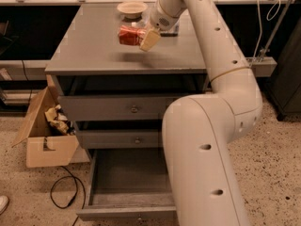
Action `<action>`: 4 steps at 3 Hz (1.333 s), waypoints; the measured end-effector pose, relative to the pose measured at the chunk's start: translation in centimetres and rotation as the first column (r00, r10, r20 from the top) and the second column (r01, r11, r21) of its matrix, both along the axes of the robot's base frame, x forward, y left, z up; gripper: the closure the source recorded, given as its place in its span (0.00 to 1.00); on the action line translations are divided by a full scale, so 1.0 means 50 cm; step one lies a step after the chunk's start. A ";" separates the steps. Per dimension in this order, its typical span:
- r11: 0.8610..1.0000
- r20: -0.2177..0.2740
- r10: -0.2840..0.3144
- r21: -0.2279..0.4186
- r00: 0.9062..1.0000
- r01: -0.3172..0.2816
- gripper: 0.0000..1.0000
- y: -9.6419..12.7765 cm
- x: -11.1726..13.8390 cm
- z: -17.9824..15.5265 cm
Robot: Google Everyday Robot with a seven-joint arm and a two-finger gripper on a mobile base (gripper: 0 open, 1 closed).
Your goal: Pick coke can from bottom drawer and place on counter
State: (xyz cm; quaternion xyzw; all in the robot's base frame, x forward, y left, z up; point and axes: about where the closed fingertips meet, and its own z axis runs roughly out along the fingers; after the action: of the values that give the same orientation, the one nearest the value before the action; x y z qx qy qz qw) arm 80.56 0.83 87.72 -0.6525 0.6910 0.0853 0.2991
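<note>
Since the can (pixel 129 35) is out of the drawer (pixel 129 180) and hangs on its side just above the bench (pixel 89 51), clamped in the jaws near the bench's middle beside a bowl (pixel 132 7), the pick looks done. A shadow beneath the can suggests it is not yet touching down. Lowering it and letting go are left.

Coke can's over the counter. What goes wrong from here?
1. The gripper holds the coke can on its side above the counter; released like that, it may roll toward an edge.
2. The bowl sits just behind; a drift back might knock it.
3. The bottom drawer stands open beside the robot's body; a base move may hit it.
</note>
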 end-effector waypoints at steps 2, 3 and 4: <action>0.996 -0.020 0.038 0.082 0.999 -0.036 0.73 0.059 0.034 -0.070; 0.996 -0.020 0.038 0.082 0.999 -0.036 0.50 0.059 0.034 -0.070; 0.996 -0.020 0.038 0.082 0.999 -0.036 0.19 0.059 0.034 -0.070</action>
State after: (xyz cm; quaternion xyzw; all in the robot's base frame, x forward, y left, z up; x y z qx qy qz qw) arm 82.25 3.78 84.23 -0.6515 0.6780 0.1259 0.3163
